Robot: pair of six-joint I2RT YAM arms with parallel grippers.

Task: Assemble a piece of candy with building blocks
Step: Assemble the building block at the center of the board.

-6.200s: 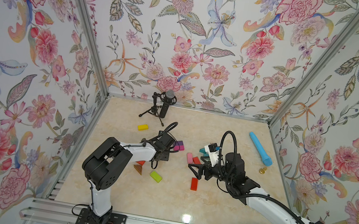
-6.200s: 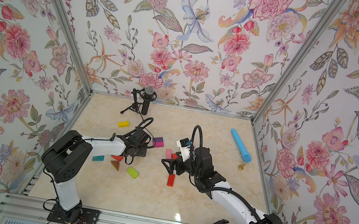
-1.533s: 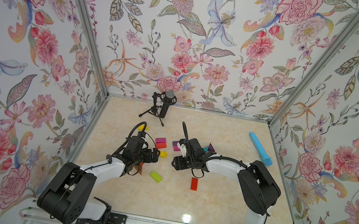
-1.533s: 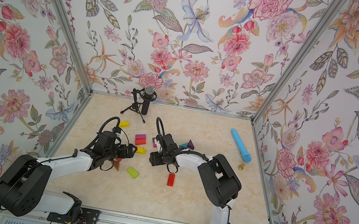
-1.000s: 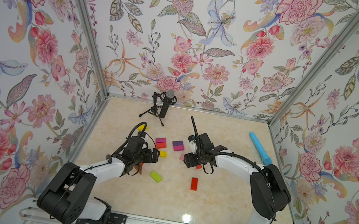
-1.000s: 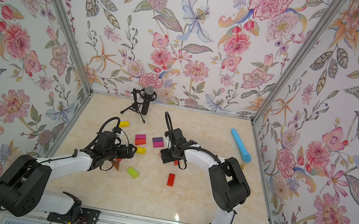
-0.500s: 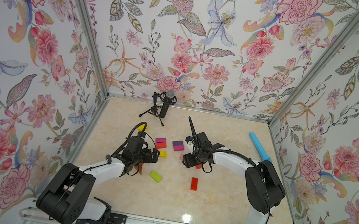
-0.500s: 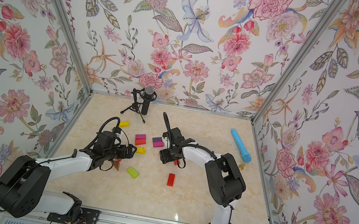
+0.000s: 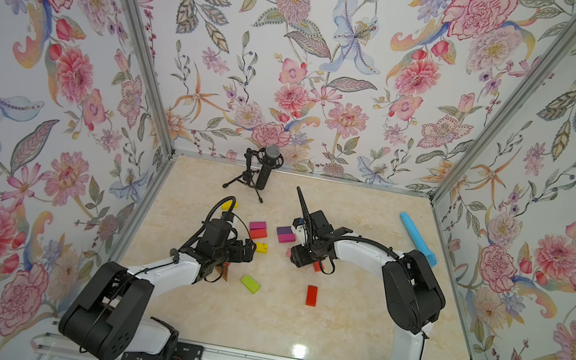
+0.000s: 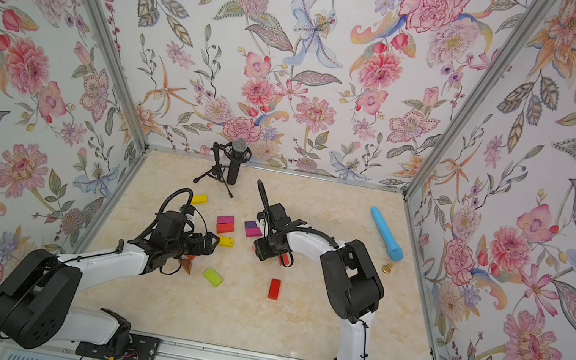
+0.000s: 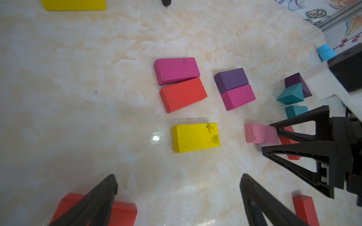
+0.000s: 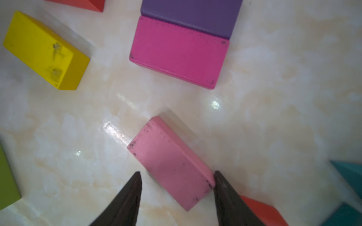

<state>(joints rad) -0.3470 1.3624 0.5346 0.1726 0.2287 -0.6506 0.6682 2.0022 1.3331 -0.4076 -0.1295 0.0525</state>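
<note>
The right gripper (image 12: 177, 173) straddles one end of the pale pink painted rectangular block (image 12: 168, 162), jaws part open; one finger touches its corner, the other stands just clear, so nothing is clamped; the block lies flat mid-table, right of the yellow rectangular block (image 11: 195, 137), nearer than the touching purple brick (image 11: 231, 79) and magenta brick (image 11: 238, 96); the left gripper (image 11: 178, 176) hovers near the yellow block, spread wide, empty.

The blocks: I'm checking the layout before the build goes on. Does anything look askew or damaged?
The light pink brick lies skewed to the flush pair of purple brick and magenta brick. Its near end sits between the fingers of the right gripper. The yellow brick has scuffed paint on top.
</note>
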